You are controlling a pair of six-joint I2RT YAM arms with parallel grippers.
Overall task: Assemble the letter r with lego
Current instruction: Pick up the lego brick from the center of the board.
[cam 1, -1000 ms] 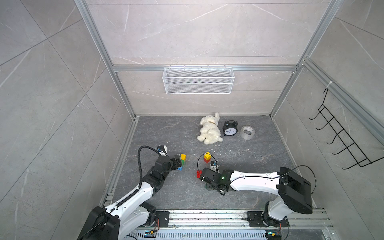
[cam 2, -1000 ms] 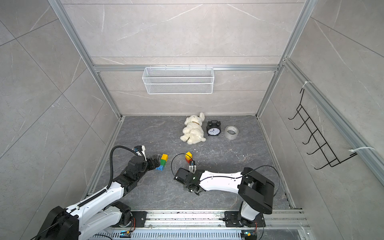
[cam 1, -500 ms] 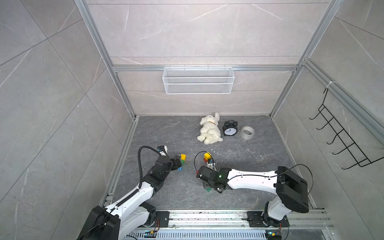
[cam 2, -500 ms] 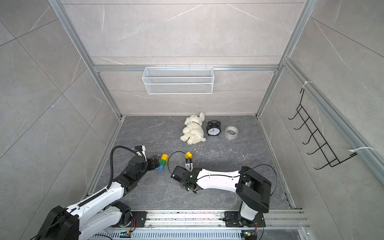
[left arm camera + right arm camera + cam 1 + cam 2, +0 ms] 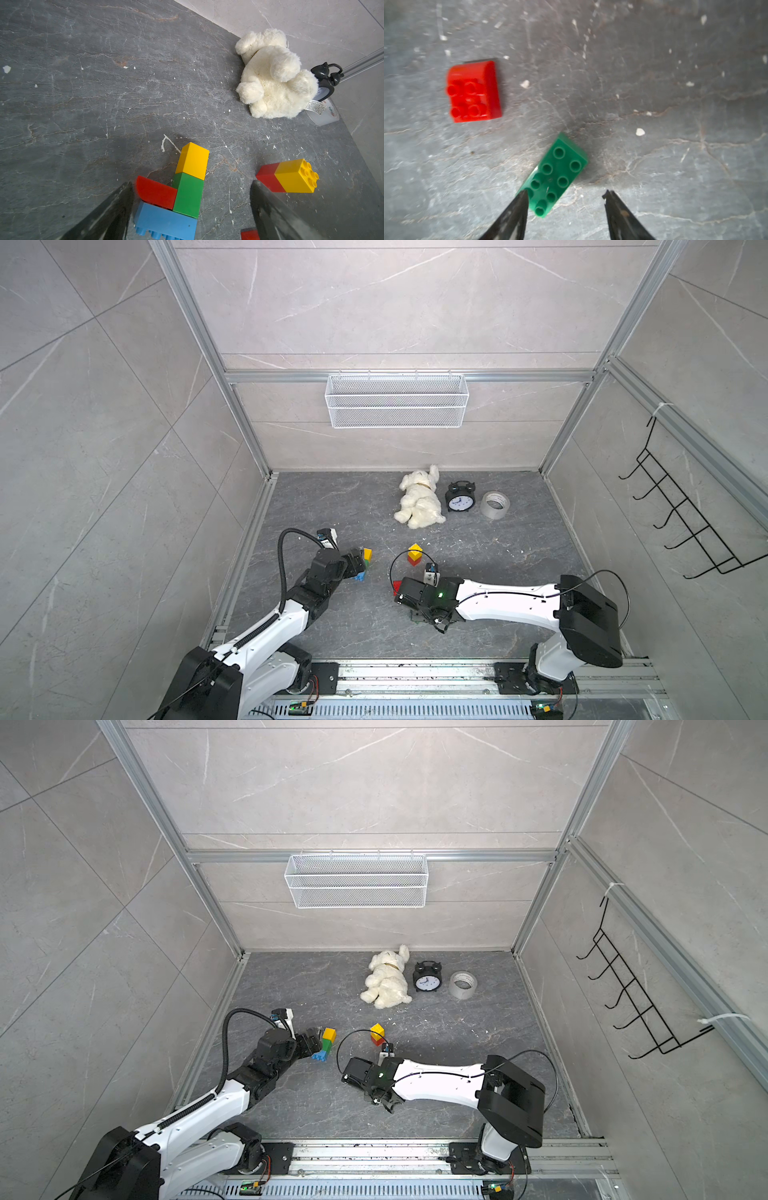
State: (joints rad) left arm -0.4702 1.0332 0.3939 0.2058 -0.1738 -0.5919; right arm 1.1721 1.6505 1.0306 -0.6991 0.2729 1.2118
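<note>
Bricks lie in three spots on your dark grey stone-patterned tabletop (image 5: 332, 510). Your left pincer (image 5: 191, 184) stands wide, its dark fingers flanking a joined cluster of studded plastic bricks (image 5: 185, 193): a yellow block on a green one, a red curved piece beside the green, and a long blue brick across the end. One finger (image 5: 116, 207) sits just beside the red and blue pieces and the other is well clear of the green, so nothing is gripped. Toward your right arm, a yellow brick joined to a red one (image 5: 414, 554) stands apart from the cluster.

Your right pincer (image 5: 565, 193) has its jaws moderately apart over a flat green eight-stud brick (image 5: 554, 176) that lies askew on the tabletop. One fingertip (image 5: 522, 199) overlaps the brick's edge, though you cannot tell whether it touches. The other fingertip is off to the side with bare stone between. A loose red curved four-stud brick (image 5: 473, 91) lies near the green one, apart from it.

Near the back wall you have a white plush toy (image 5: 419, 499), a black alarm clock (image 5: 459, 498) and a grey roll of tape (image 5: 494, 504) in a row.
</note>
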